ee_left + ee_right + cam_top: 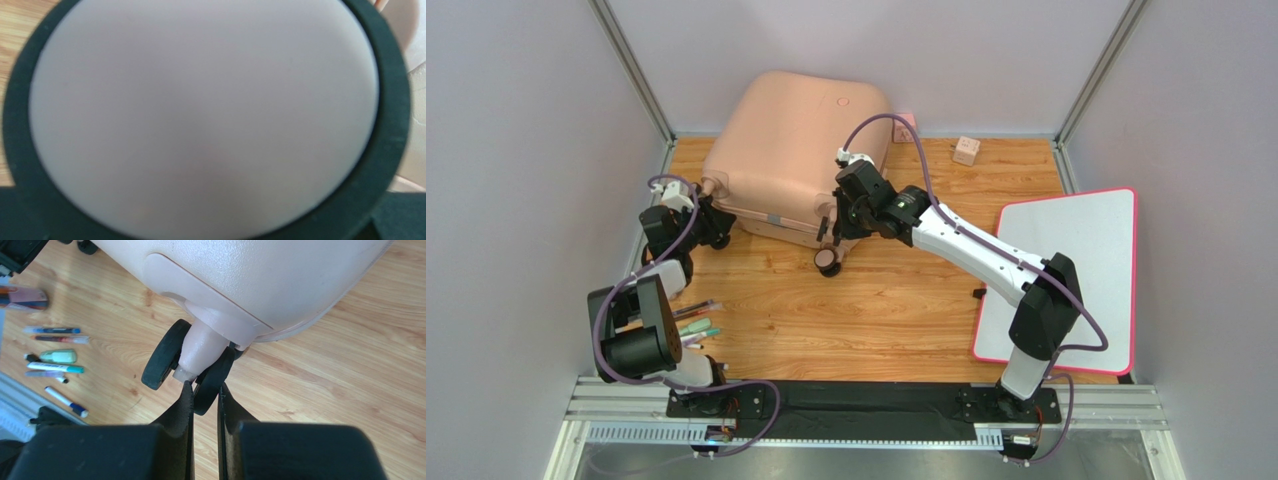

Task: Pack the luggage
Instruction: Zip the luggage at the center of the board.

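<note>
Luggage (791,150), a closed pale pink hard-shell suitcase, lies flat at the far left-centre of the wooden table (896,310), against the back wall (986,60). Our right gripper (205,386) is pinched narrowly on the black disc of its near-right caster wheel (214,375). Our left gripper (711,228) sits at the luggage's near-left corner; we cannot tell how wide its jaws stand. Pens (696,325) lie beside our left arm (641,335), a pink-rimmed white board (1076,250) well to the right.
</note>
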Motion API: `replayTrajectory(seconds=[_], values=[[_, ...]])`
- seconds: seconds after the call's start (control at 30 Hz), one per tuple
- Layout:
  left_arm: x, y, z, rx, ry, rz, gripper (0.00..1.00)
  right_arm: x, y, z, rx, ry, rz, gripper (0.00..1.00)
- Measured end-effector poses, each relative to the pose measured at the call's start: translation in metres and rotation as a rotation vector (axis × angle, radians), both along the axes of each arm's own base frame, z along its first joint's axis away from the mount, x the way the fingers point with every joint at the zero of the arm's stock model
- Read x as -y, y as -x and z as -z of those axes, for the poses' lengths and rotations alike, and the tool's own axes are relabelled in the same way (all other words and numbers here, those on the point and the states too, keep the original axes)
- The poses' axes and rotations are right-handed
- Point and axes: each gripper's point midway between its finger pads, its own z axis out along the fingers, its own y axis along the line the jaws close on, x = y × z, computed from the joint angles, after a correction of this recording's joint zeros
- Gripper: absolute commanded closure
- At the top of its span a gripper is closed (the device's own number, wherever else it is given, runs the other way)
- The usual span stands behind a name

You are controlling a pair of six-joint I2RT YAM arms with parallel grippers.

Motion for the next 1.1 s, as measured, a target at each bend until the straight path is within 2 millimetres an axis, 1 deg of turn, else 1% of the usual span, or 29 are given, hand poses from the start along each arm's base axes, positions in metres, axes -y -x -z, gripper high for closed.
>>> replayTrajectory(seconds=[0.27,0.43,0.53,0.6,0.73,0.83,1.0,1.1], values=[[0.028,0.007,-0.007,0.016,-0.021,0.039,1.00,0.037,-0.014,-0.004,0.080,0.082,0.077,1.00],[0.042,0.016,-0.005,0.013,-0.025,0.049,1.00,0.050,-0.016,-0.002,0.092,0.106,0.094,1.00],[0.049,0.026,-0.001,-0.003,-0.021,0.049,1.00,0.055,-0.014,0.001,0.087,0.117,0.096,1.00],[0.053,0.032,0.004,-0.015,-0.019,0.049,1.00,0.056,-0.013,0.002,0.084,0.118,0.097,1.00],[0.067,0.042,-0.001,0.006,-0.021,0.073,1.00,0.056,-0.012,0.002,0.085,0.113,0.090,1.00],[0.073,0.044,-0.007,0.028,-0.024,0.084,1.00,0.056,-0.011,0.002,0.086,0.109,0.088,1.00],[0.073,0.044,-0.010,0.043,-0.031,0.075,1.00,0.055,-0.011,0.002,0.084,0.105,0.083,1.00],[0.083,0.046,-0.009,0.042,-0.034,0.099,1.00,0.055,-0.010,0.002,0.087,0.100,0.083,1.00]])
